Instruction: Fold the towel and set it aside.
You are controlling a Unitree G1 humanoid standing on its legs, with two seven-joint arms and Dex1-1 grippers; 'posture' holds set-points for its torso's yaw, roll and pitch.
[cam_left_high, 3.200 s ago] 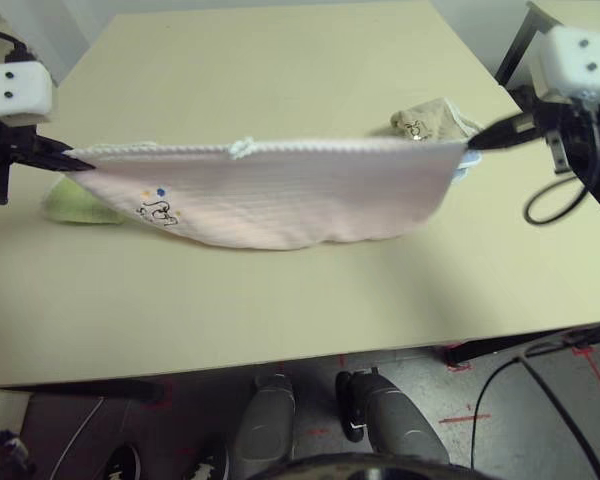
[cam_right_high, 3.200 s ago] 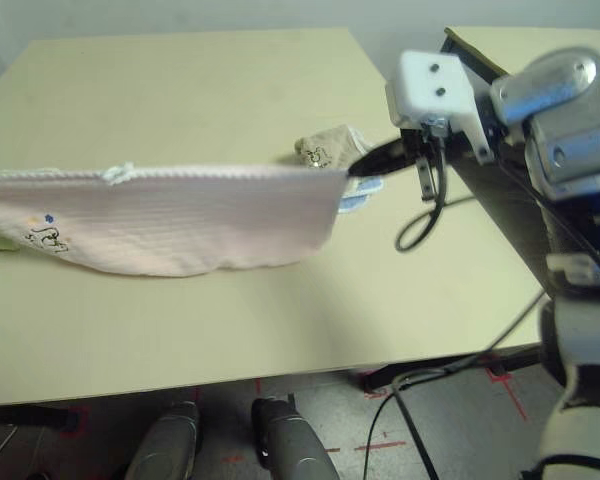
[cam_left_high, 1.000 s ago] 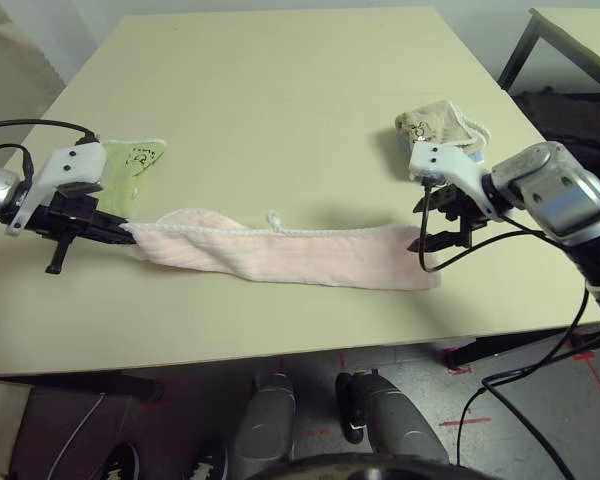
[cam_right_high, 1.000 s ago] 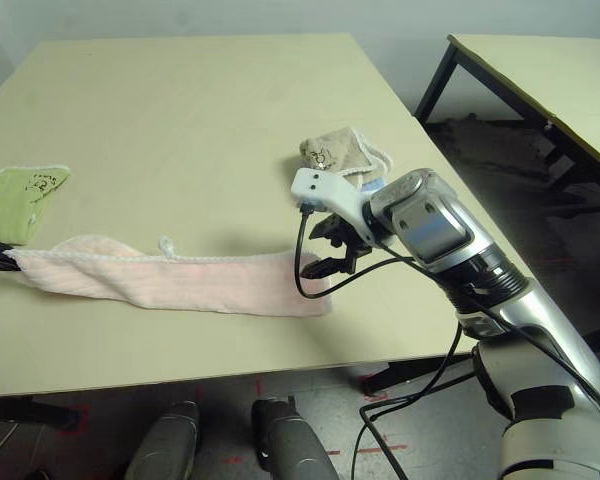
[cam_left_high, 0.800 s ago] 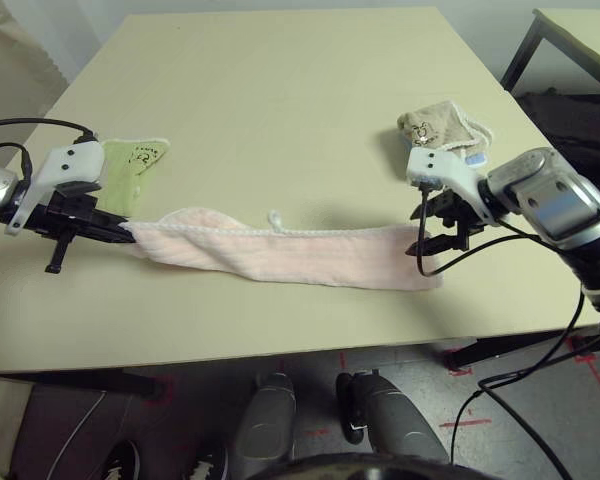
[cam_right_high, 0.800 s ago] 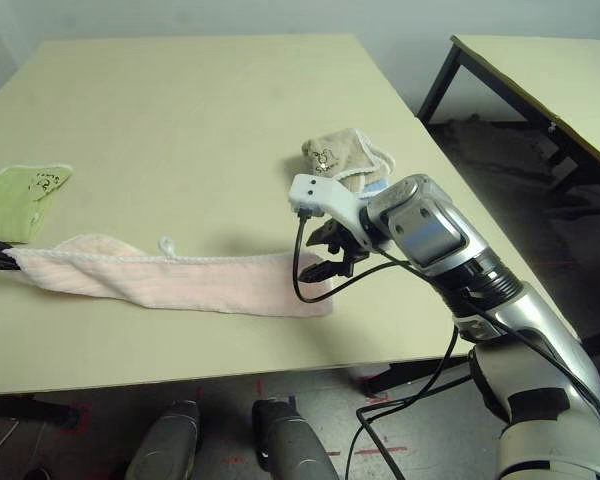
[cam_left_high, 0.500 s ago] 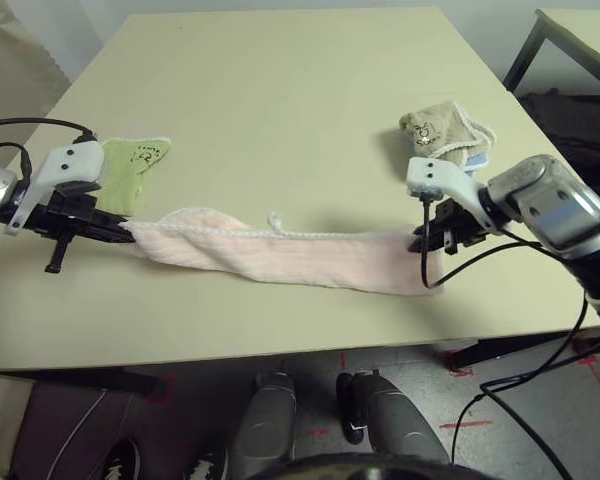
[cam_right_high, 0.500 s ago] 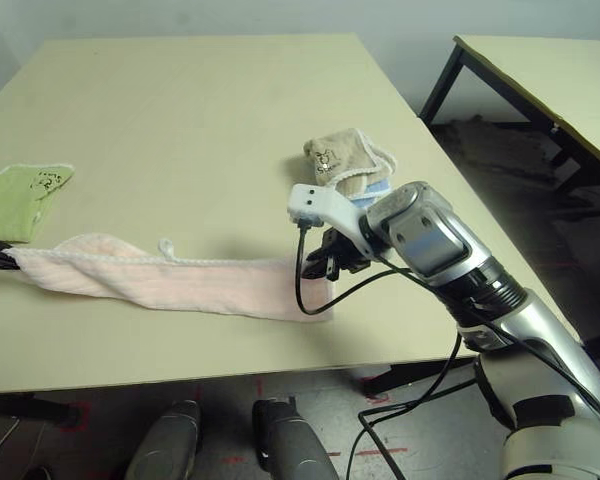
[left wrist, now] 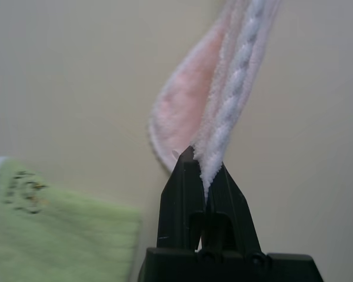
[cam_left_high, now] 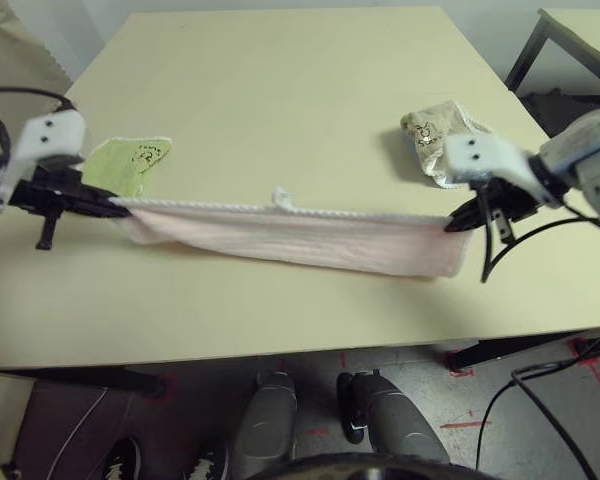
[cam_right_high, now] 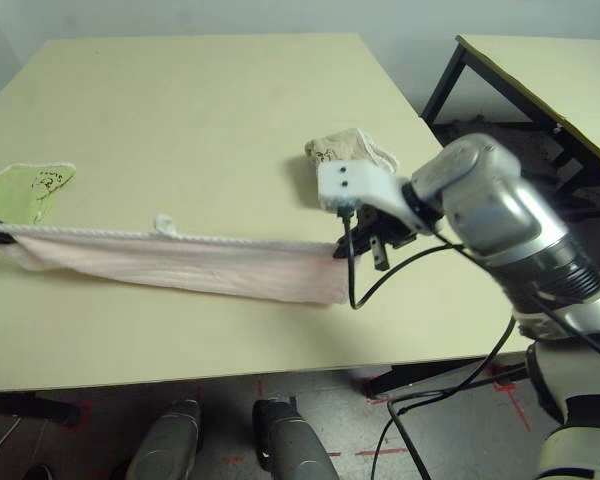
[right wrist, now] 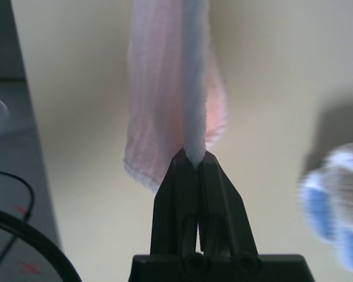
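Your right jaws [cam_left_high: 452,226] have closed on the towel's corner and lifted it.

A second ago they stood apart over that end; now both they and your left jaws [left wrist: 206,188] are clamped on the pink towel [cam_left_high: 310,238], its edge drawn nearly straight above the bench [cam_left_high: 280,80], between the green towel [cam_left_high: 130,165] and the beige one [cam_left_high: 435,135]. You likely have control for straightening and another fold; setting aside remains.
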